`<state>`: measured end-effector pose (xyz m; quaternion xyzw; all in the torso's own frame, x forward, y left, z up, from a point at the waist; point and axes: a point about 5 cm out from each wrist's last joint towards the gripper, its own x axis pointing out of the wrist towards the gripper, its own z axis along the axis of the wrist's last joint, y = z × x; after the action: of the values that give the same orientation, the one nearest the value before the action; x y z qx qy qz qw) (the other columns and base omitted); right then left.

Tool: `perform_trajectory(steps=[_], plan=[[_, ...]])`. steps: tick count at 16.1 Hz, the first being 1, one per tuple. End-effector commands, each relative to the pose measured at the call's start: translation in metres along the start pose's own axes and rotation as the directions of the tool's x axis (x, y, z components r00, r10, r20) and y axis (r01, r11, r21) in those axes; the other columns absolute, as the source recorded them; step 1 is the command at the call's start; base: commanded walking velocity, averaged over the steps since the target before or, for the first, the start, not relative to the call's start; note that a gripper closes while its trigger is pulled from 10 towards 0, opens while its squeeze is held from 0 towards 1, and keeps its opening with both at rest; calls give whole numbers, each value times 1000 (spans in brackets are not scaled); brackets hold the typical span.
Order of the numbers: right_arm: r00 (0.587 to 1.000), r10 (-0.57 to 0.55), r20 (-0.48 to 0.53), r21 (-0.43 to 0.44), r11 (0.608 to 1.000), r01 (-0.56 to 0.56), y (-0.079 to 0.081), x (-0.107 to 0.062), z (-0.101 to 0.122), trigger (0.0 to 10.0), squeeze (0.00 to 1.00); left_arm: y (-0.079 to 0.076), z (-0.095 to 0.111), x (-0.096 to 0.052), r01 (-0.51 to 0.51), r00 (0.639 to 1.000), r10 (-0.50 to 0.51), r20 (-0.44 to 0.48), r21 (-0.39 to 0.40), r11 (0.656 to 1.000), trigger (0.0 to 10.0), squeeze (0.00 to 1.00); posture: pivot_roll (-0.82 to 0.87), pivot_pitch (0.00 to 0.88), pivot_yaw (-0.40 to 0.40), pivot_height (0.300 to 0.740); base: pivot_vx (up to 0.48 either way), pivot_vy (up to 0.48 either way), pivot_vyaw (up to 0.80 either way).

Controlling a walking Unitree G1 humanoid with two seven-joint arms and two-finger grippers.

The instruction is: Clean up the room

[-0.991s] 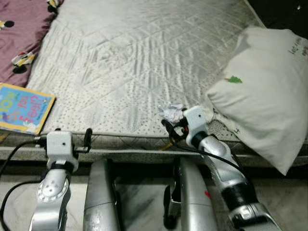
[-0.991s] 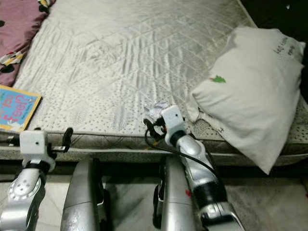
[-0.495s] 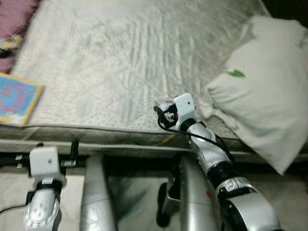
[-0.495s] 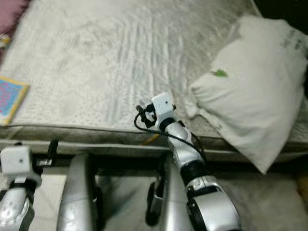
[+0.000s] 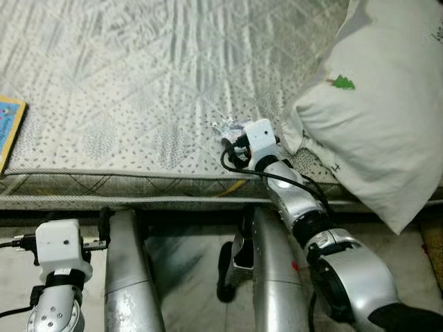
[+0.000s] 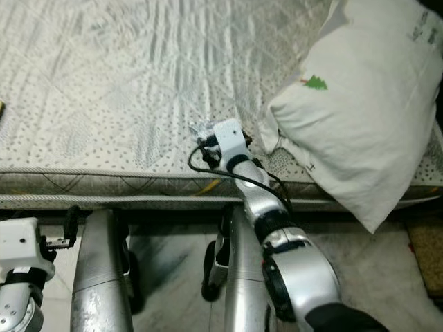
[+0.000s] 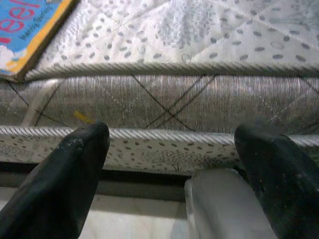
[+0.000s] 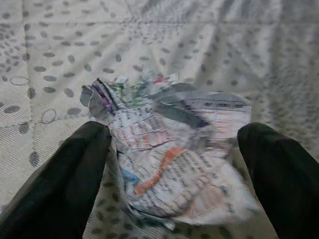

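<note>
A crumpled ball of printed paper [image 8: 169, 134] lies on the pale quilted mattress [image 5: 138, 69], close to its near edge. My right gripper [image 8: 174, 149] is open around it, one black finger [image 8: 60, 179] on each side, not closed on it. In the left eye view the paper [image 5: 227, 128] shows just beyond the right wrist. My left gripper [image 7: 174, 154] hangs low and open in front of the mattress side, holding nothing. A colourful children's book [image 7: 30, 30] lies at the mattress edge on the left.
A big white pillow [image 5: 374, 104] with a small green tree print lies right of the paper, overhanging the mattress edge. The book [image 5: 8, 128] is at the far left. Below the bed edge are my silver legs [image 5: 131, 277] and the marble floor [image 5: 194, 277].
The view has shifted closer to the bed. My right gripper has reached forward onto the mattress and now straddles the crumpled paper. My left arm sits lower, below the mattress edge.
</note>
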<state>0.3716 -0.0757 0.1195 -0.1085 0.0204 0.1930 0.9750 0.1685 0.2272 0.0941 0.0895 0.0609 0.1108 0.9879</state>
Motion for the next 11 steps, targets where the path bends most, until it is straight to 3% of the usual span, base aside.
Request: perform_trajectory(steps=[1,2,3,6,11], plan=[[998,-12,-62,14,1000,12,2,-2,-11,10000,0,-3,-3,-5,16,1000,-16,-25,0,1000,10000,0,201,383,-170,532,0,0,0],[996,-5,-93,26,1000,8,10,0,-13,8784,0,-5,-2,-5,17,1000,-17,-25,-1,1000,10000,0,210,382,-172,532,0,0,0],[991,35,-128,40,999,-30,23,0,-19,0,0,-4,-2,-4,16,1000,-16,-23,-2,1000,10000,0,222,376,-175,532,0,0,0],[984,93,-154,50,995,-86,39,-2,-25,0,0,-4,-2,-3,13,1000,-13,-21,1,1000,10000,0,227,363,-178,532,0,0,0],[984,53,-172,77,996,-40,26,-4,-29,0,0,-6,-1,5,9,1000,-9,-3,-2,1000,10000,0,220,330,-184,532,0,0,0]])
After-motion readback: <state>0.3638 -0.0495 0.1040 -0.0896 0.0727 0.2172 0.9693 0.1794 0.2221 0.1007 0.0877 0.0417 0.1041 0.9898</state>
